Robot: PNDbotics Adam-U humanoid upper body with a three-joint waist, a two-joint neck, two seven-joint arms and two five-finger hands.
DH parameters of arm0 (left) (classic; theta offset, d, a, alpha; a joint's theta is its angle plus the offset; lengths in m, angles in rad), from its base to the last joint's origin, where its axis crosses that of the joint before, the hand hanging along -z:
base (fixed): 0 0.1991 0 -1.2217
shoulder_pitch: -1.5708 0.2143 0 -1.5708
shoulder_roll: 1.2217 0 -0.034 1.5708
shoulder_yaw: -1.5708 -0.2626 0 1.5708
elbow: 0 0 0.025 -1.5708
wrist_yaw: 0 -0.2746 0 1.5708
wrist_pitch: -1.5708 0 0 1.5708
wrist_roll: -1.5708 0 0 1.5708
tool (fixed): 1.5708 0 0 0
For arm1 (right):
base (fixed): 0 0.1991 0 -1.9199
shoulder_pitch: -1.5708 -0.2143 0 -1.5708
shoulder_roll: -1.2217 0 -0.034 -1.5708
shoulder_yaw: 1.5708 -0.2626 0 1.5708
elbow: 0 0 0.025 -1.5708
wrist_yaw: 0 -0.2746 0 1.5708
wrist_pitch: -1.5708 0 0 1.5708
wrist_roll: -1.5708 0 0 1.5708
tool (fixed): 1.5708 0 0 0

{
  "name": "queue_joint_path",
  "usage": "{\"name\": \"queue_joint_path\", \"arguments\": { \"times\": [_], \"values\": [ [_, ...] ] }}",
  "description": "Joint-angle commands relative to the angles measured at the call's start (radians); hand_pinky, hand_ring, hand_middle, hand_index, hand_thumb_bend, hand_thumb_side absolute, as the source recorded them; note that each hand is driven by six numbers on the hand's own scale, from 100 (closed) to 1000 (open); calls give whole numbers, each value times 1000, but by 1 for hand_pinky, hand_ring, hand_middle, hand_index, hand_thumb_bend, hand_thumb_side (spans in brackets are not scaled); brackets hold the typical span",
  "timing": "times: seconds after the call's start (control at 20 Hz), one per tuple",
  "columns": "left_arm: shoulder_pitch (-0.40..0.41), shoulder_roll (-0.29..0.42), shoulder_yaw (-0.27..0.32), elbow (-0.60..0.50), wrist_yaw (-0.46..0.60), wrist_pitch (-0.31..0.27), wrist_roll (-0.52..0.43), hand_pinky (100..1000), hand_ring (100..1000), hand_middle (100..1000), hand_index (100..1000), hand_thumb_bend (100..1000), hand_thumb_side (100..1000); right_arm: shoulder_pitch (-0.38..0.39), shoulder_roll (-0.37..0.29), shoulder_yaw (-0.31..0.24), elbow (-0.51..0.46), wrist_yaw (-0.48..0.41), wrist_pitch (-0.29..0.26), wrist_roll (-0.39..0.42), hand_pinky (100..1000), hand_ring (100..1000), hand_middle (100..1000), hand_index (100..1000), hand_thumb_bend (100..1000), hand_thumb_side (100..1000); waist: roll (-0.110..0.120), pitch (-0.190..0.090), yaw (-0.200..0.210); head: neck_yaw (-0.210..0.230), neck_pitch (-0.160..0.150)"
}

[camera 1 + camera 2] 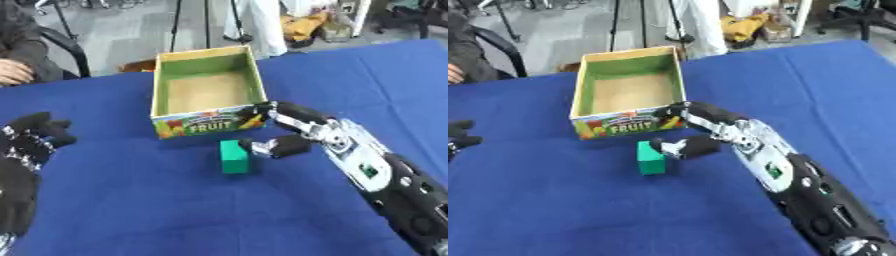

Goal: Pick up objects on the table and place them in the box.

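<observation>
A green block (234,156) stands on the blue tablecloth just in front of the fruit box (208,123). The box is open at the top, green inside with a tan floor, and nothing shows in it. My right hand (293,132) reaches in from the lower right. Its fingers (278,111) stretch toward the box's front right corner, and its thumb (271,147) hovers above the block's top right corner. Nothing is clasped in it. My left hand (35,135) hovers at the left edge with fingers relaxed, far from the block.
The blue cloth (175,210) covers the whole table. A person's hand and sleeve (16,70) sit at the far left edge. Chair legs and stands are beyond the table's far edge.
</observation>
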Motion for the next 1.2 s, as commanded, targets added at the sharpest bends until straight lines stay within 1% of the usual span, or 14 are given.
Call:
{"name": "queue_joint_path", "arguments": {
  "times": [0.05, 1.2],
  "values": [
    [-4, 2, -1, -10, 3, -1, -4, 743, 803, 563, 777, 723, 752, -22, 0, -2, 8, 23, -9, -6, 807, 876, 789, 949, 334, 817, -4, -19, 2, -3, 5],
    [-4, -4, -2, -8, 3, 1, -7, 744, 806, 563, 776, 722, 756, -17, 45, 26, 67, 64, -39, 24, 806, 868, 778, 951, 290, 852, -4, -14, 9, -15, 7]
  ]
}}
